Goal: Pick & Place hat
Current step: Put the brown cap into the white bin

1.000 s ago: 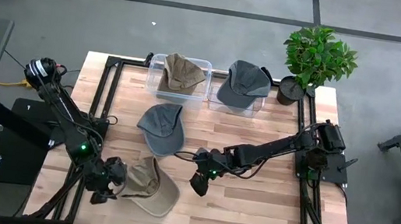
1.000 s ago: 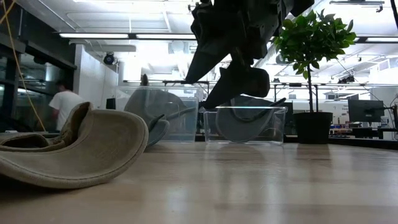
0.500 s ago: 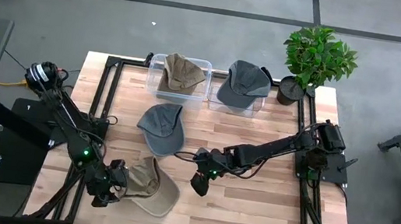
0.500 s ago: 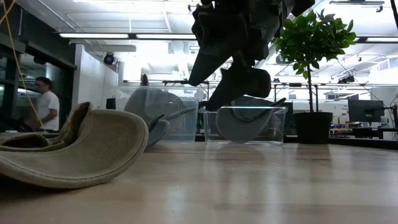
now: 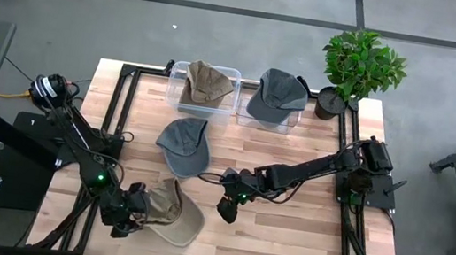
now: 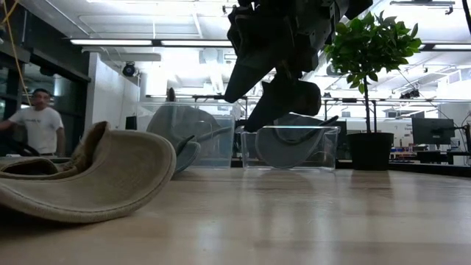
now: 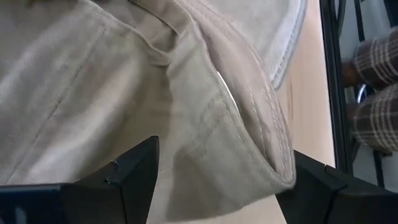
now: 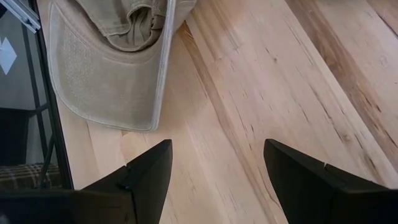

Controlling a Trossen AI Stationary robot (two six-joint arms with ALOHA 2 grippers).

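A tan cap (image 5: 173,213) lies upside down on the table's near left part, and also shows in the low view (image 6: 88,177). My left gripper (image 5: 128,214) is open at its left side. In the left wrist view the cap's crown cloth (image 7: 186,106) fills the space between the fingers of the left gripper (image 7: 214,186). My right gripper (image 5: 226,208) hangs open above bare wood right of the cap. Its wrist view shows the right gripper (image 8: 217,180) and the cap's brim (image 8: 106,81). My left gripper has its open fingers (image 7: 134,171) on either side of the crown's folded rim (image 7: 249,155), coming slanted down from the table's left. I cannot tell whether they touch the cloth. The cap rests on the table.
A grey cap (image 5: 183,145) lies mid-table. Two clear bins stand at the far edge: one with a tan cap (image 5: 205,83), one with a grey cap (image 5: 278,95). A potted plant (image 5: 360,64) stands at the far right corner. A person (image 6: 33,125) moves in the room behind.
My left gripper has crept toward the table's right and near edge, closer onto the tan cap, staying open. My right arm has kept still. The person in the background has walked.
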